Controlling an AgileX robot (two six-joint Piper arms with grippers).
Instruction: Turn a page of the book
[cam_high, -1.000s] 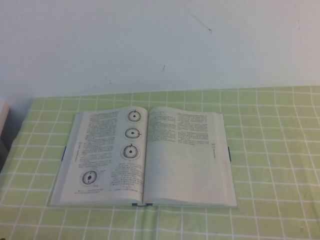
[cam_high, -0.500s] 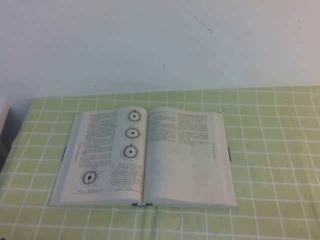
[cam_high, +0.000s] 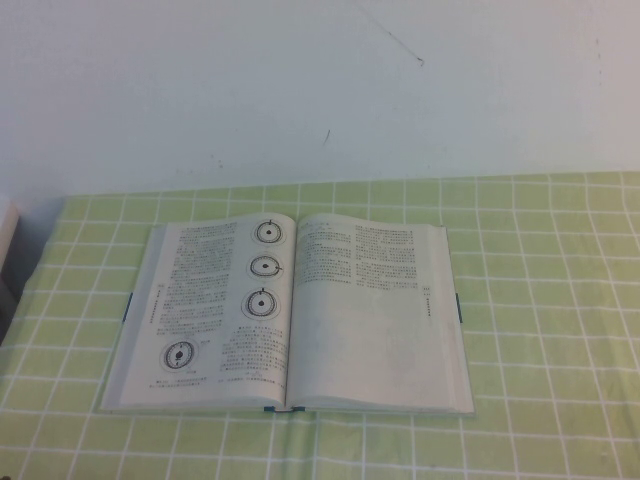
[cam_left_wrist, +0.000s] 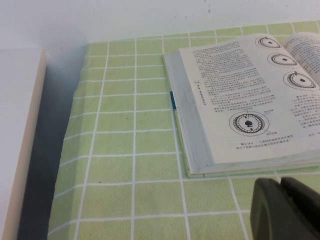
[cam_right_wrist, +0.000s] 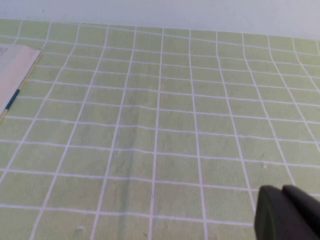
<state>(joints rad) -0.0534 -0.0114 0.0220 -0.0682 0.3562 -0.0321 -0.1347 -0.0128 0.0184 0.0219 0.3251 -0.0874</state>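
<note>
The book (cam_high: 288, 315) lies open and flat on the green checked cloth in the middle of the high view. Its left leaf (cam_high: 215, 300) shows text and small circle diagrams. The page (cam_high: 375, 300) is the right-hand leaf, lying flat with its text columns up. Neither gripper shows in the high view. In the left wrist view my left gripper (cam_left_wrist: 280, 182) is shut and empty, just off the book's (cam_left_wrist: 240, 100) near left corner. In the right wrist view my right gripper (cam_right_wrist: 282, 189) is shut and empty over bare cloth, well to the right of the book's edge (cam_right_wrist: 15, 70).
A white block (cam_left_wrist: 20, 140) stands off the table's left side, with a dark gap between it and the cloth; it also shows at the left edge of the high view (cam_high: 8, 240). A white wall (cam_high: 320, 90) runs along the far edge of the table.
</note>
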